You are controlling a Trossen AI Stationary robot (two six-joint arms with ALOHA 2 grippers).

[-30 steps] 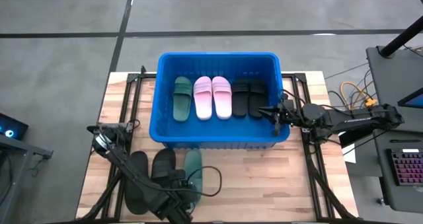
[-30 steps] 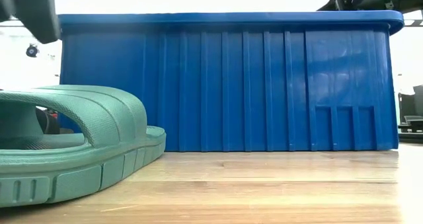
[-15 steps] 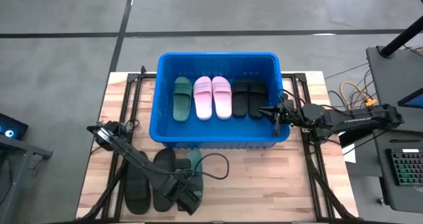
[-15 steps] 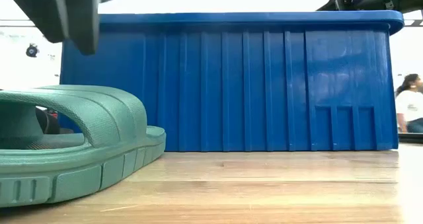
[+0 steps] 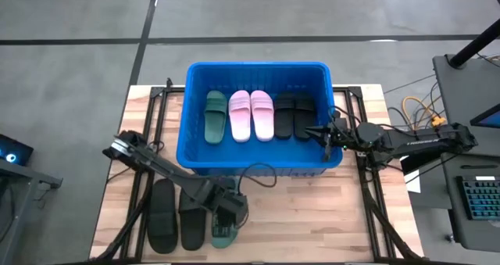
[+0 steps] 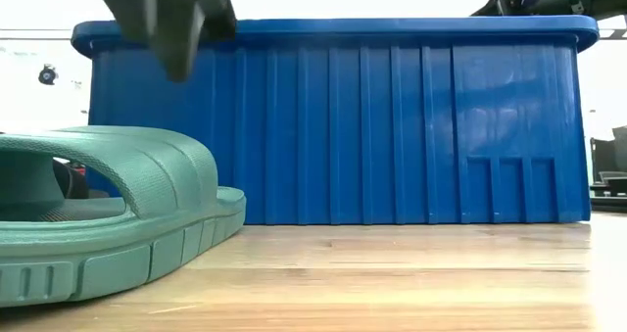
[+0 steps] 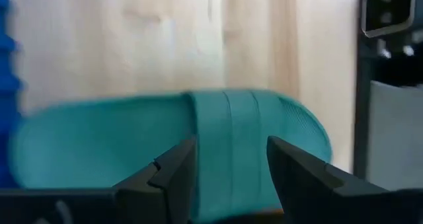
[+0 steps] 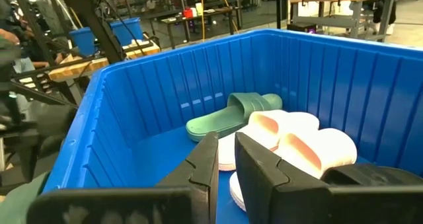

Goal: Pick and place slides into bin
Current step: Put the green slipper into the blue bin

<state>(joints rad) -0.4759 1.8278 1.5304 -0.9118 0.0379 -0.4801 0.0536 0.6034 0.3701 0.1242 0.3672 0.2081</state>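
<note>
A dark green slide (image 5: 223, 235) lies flat on its sole on the table in front of the bin (image 5: 258, 65), beside two black slides (image 5: 162, 227) (image 5: 191, 227). My left gripper (image 5: 229, 214) hangs open above the green slide, pointing steeply down. Its fingers stand either side of the broad strap (image 7: 228, 128) without touching it. In the low view the green slide (image 6: 108, 214) fills the left foreground and the left gripper (image 6: 176, 28) hangs above it. Inside the bin lie a green slide (image 5: 216, 116), a pink pair (image 5: 251, 115) and a black pair (image 5: 294, 115). My right gripper (image 5: 322, 132) waits shut at the bin's right rim.
The bin's tall blue wall (image 6: 392, 126) stands just beyond the slides on the table. A black cable (image 5: 262, 175) loops in the air by the left arm. Bare wooden tabletop (image 5: 328, 210) lies to the right of the green slide. A monitor and a keyboard (image 5: 476, 198) sit off the table's right side.
My left gripper has swung from over the black slides toward the table's right edge and the bin, turning as it went. It now hangs over the green slide. Its fingers have stayed open, and none of the slides has moved.
</note>
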